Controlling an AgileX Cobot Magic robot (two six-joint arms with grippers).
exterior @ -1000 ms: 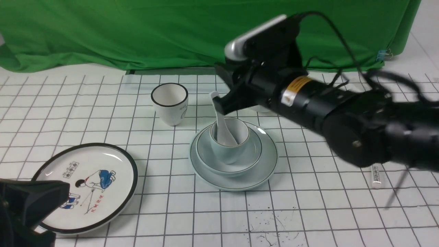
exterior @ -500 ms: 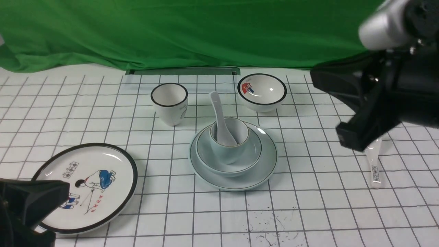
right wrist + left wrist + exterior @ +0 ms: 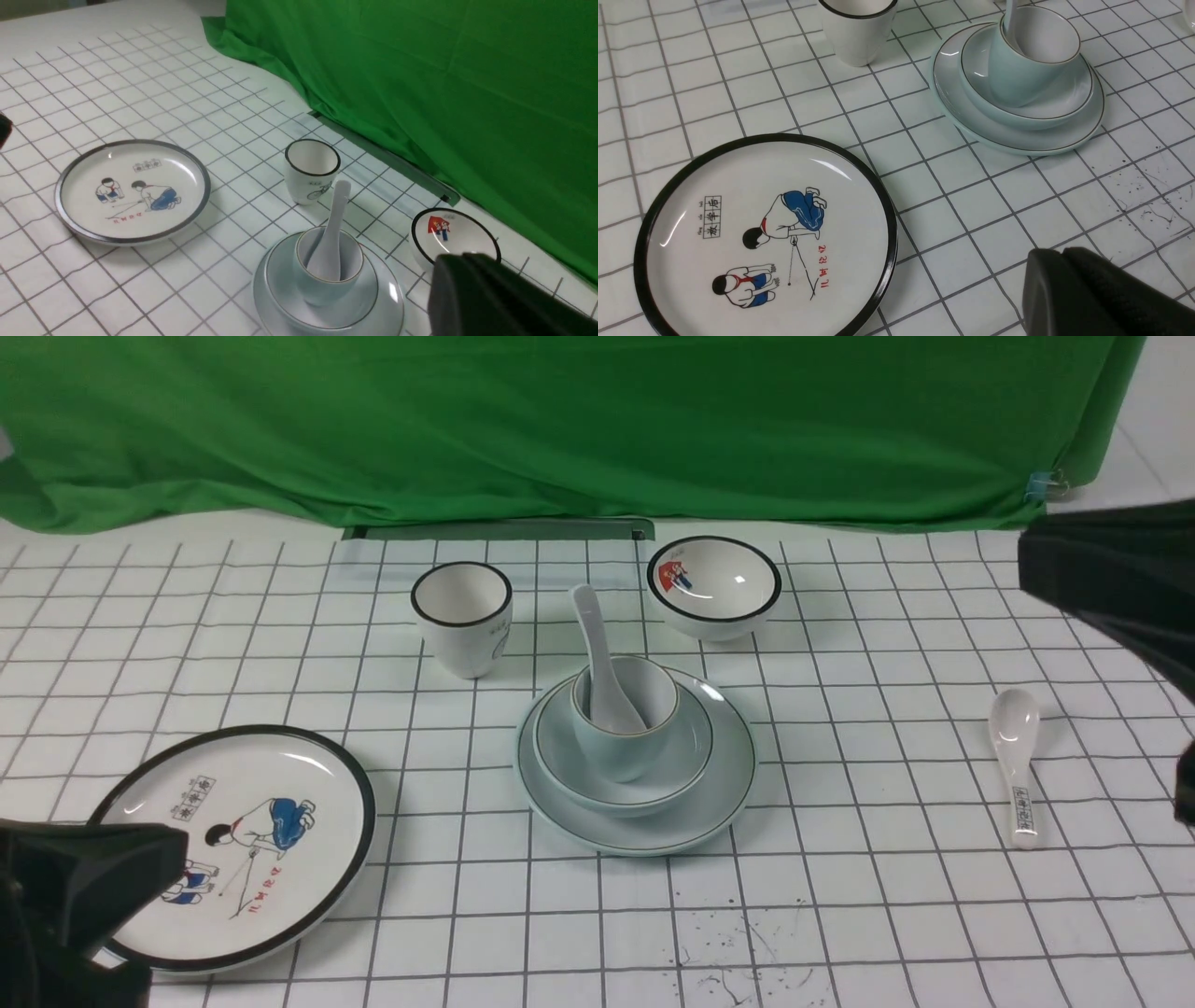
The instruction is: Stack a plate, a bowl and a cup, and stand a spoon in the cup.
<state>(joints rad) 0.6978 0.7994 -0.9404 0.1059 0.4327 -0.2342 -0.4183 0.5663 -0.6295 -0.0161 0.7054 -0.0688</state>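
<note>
surface: grid table (image 3: pixel 840 915) | on it: pale plate (image 3: pixel 724 798); cartoon plate (image 3: pixel 313 877); black-rimmed cup (image 3: pixel 462 630); picture bowl (image 3: pixel 714 621); marked spoon (image 3: pixel 1016 756)

This looks like a robot test room, not a home. A big green cloth (image 3: pixel 560 429) hangs behind the table (image 3: pixel 887 915), which has a white cover with lines that make squares. A black robot arm (image 3: pixel 1111 579) pokes in from the side.

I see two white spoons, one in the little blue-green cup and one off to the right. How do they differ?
The standing spoon leans, bowl down inside the cup, handle up; the lying spoon rests flat on the table, bowl facing up. The standing spoon has a plain handle; the lying spoon bears a printed mark near its handle's end. Both are glossy white soup spoons.
</note>
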